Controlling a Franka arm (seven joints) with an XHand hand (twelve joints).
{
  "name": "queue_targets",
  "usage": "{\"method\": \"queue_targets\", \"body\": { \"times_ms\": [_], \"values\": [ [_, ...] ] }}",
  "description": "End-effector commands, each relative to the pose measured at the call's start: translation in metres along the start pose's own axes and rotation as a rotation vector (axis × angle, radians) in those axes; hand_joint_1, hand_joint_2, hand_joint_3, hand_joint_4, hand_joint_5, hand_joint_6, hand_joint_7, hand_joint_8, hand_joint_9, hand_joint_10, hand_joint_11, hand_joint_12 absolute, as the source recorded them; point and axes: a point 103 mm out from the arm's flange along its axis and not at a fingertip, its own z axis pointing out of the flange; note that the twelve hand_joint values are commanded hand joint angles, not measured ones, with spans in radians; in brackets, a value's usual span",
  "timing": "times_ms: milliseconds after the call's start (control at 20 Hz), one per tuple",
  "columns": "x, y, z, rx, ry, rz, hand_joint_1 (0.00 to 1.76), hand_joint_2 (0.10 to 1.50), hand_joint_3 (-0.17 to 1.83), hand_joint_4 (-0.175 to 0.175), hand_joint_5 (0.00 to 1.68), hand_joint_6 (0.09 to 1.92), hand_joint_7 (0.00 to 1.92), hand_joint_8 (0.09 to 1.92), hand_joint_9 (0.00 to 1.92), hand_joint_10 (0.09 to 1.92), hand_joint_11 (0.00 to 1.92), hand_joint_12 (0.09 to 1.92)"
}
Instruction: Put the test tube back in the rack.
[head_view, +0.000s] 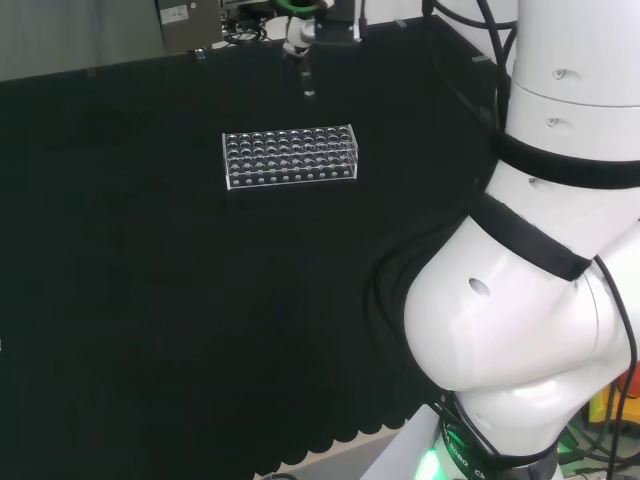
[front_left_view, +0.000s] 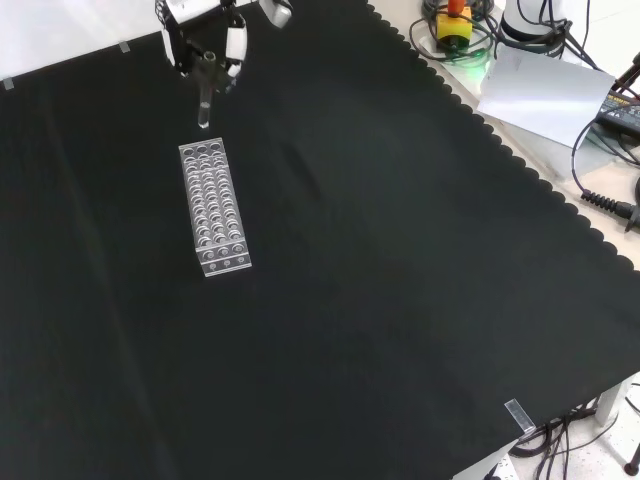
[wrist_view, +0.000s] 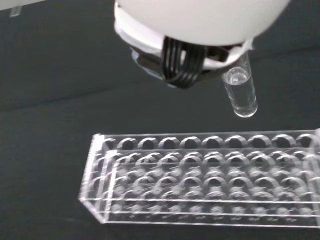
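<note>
One clear test tube (front_left_view: 204, 112) hangs upright from the hand (front_left_view: 205, 50), pinched between curled fingers, its rounded end pointing down. It sits in the air higher than the rack (front_left_view: 214, 206), not touching it.

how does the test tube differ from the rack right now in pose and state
The test tube is held off the cloth in the hand, hanging roughly upright; the rack lies flat on the black cloth. The tube is one slim cylinder; the rack is a long block with many holes. Both are clear.
</note>
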Motion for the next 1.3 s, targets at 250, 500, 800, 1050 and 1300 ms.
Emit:
{"method": "queue_targets", "body": {
  "times_ms": [250,500,800,1050,1300],
  "values": [
    [0.035,-0.002,0.031,0.062,0.058,-0.06,1.44,0.56,0.74,-0.175,1.34,0.53,1.42,0.62,1.36,0.46,1.21,0.97],
    [0.037,0.005,0.045,0.09,0.089,-0.043,1.44,0.56,0.74,-0.175,1.34,0.53,1.42,0.62,1.36,0.46,1.21,0.97],
    [0.037,0.016,0.059,0.125,0.13,-0.029,1.44,0.56,0.74,-0.175,1.34,0.53,1.42,0.62,1.36,0.46,1.21,0.97],
    [0.033,0.027,0.068,0.146,0.169,-0.012,1.44,0.56,0.74,-0.175,1.34,0.53,1.42,0.61,1.36,0.46,1.21,0.97],
    [0.028,0.036,0.075,0.161,0.189,0.003,1.44,0.56,0.74,-0.175,1.34,0.53,1.42,0.61,1.37,0.46,1.22,0.97]
  ]
}}
